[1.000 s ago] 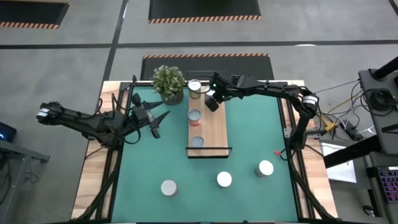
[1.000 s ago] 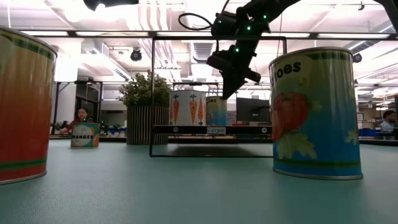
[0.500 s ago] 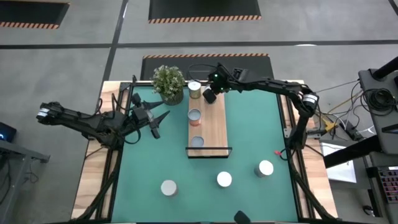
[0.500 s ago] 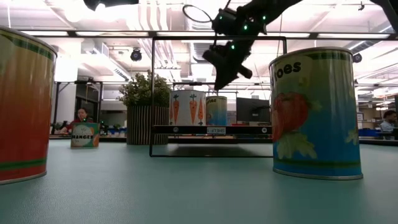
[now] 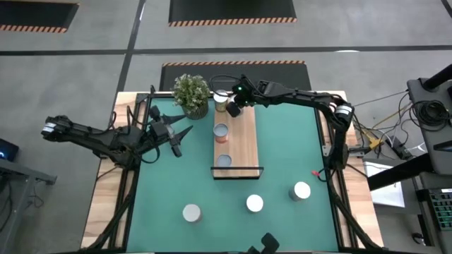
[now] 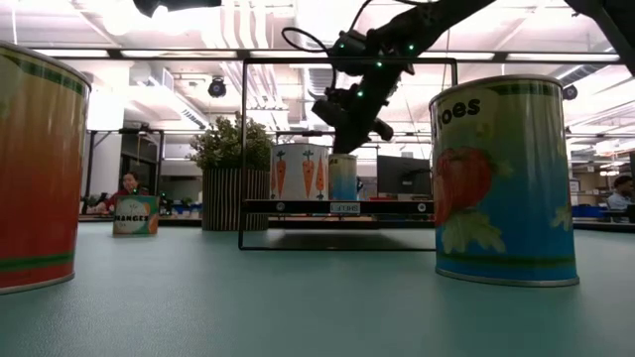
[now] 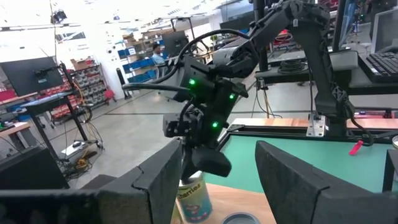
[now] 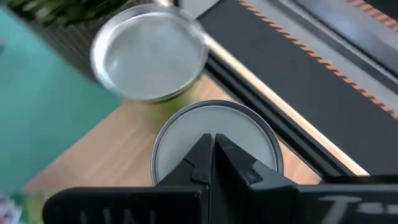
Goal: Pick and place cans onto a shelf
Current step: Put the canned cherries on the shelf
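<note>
The shelf (image 5: 244,144) lies on the green mat and carries several cans. Two of them stand side by side at its far end: one (image 5: 221,101) next to the plant, the other (image 8: 186,140) under my right gripper (image 5: 231,108) and hidden by it in the high view. That gripper is shut and slants down, its tips over the middle of this can's silvery top. Three more cans (image 5: 191,212), (image 5: 254,204), (image 5: 301,190) stand upright on the mat near the front edge. My left gripper (image 5: 182,134) hangs open over the mat's left part, holding nothing. My right gripper's shut fingertips (image 8: 208,152) stand at the centre of the can's round top (image 8: 177,134), coming slantwise from above and from the table's right. The low view shows the tips right at the top's rim height; I cannot tell whether they touch it. The can stands upright on the shelf.
A potted plant (image 5: 191,92) stands at the mat's far left corner, close to the shelf's far end. The shelf's black wire frame (image 6: 347,61) rises over the board. Two cans (image 6: 503,178), (image 6: 35,169) loom large in the low view. Bare mat lies right of the shelf.
My right gripper has moved toward the table's left and a little toward its far edge, over the shelf's far end, tilting a little further from straight down and staying shut. It now stands over the can there. The cans have kept their places.
</note>
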You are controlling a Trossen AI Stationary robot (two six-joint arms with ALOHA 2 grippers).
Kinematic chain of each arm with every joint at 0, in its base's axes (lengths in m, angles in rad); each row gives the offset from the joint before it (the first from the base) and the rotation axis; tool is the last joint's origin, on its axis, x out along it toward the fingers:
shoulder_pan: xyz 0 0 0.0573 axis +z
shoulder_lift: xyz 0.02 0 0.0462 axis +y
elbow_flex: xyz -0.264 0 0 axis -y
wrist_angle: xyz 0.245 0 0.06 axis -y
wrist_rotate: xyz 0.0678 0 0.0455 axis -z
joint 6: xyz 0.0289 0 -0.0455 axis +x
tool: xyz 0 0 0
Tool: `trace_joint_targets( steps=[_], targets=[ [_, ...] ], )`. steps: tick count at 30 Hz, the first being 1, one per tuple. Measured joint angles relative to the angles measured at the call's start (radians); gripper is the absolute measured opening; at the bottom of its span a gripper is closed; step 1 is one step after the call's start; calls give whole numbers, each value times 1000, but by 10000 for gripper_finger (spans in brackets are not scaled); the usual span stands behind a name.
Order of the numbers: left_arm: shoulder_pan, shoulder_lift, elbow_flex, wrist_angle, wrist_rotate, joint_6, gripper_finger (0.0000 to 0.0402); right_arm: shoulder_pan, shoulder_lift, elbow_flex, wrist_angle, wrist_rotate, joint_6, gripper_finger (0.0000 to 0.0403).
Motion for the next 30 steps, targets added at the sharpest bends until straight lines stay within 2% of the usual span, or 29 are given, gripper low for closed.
trace_joint_targets(
  steps=[5,10,30],
  targets=[
    [0,0,0,0,0,0,187,-2,5,0,17,61,115,9],
    [0,0,0,0,0,0,187,-7,5,-2,43,68,176,9],
    [0,0,0,1,0,0,187,-5,11,-3,76,65,189,9]
  ],
)
